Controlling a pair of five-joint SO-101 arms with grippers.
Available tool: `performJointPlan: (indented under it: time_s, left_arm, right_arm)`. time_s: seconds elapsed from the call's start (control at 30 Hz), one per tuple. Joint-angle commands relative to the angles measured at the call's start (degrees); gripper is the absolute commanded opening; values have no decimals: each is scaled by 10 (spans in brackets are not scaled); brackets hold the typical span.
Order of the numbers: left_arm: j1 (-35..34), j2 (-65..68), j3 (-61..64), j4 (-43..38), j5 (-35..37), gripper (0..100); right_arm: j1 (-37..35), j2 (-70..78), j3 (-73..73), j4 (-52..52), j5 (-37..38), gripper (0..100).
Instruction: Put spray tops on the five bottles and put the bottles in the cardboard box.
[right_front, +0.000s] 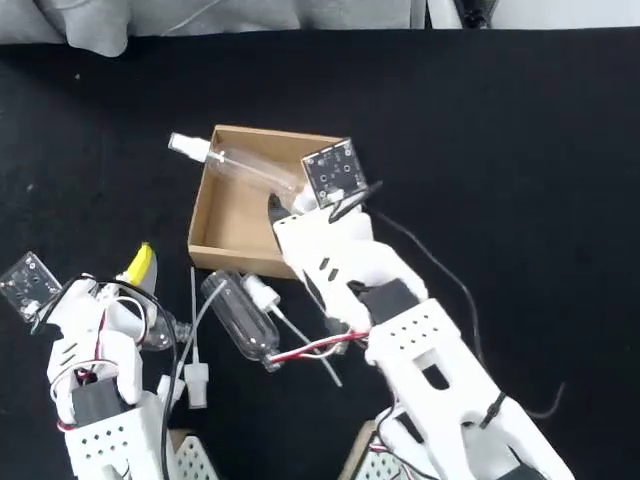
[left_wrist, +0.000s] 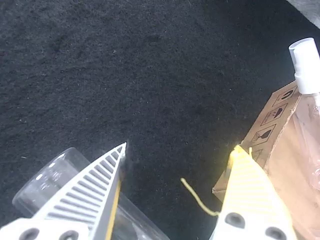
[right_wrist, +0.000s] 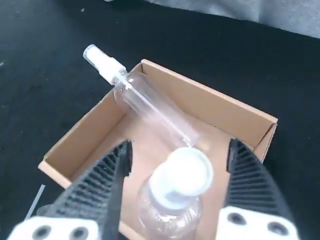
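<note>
On a black surface (right_front: 500, 150), four clear bottles and three loose spray tops can be counted around one cardboard box (right_front: 240, 262). Nearest, a first loose spray top (right_front: 196, 380) lies with its thin tube pointing toward the box. Just beside it is the left hand (left_wrist: 180, 147), its two fingers spread apart and gripping nothing. The near bottle (left_wrist: 45, 182) lies on the surface partly under one of those fingers. Next, between the arms, the middle bottle (right_front: 240, 315) lies on its side just in front of the box, with the second loose spray top (right_front: 262, 292) right beside it, its tube trailing back toward the arms. Farther on, the right hand (right_wrist: 181, 144) hovers over the box with its fingers wide apart. The upright bottle (right_wrist: 172, 210), wearing a white spray top, stands in the box between them, and they do not visibly touch it. Farthest, the far bottle (right_wrist: 150, 107), also capped, lies slantwise in the box, its spray top poking out over the far corner.
</note>
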Motion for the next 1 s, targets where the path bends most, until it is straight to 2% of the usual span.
performJointPlan:
  time_s: [0.0, 0.27, 0.97]
  left_arm:
    - [0, -5, 14, 2, -4, 299]
    - [0, -5, 14, 2, -4, 299]
    - [0, -5, 14, 5, -4, 299]
  right_arm:
    - [-9, -27, -3, -17, 6, 266]
    - [-9, -23, -2, 19, 7, 269]
    - [-9, -23, 69, 15, 11, 266]
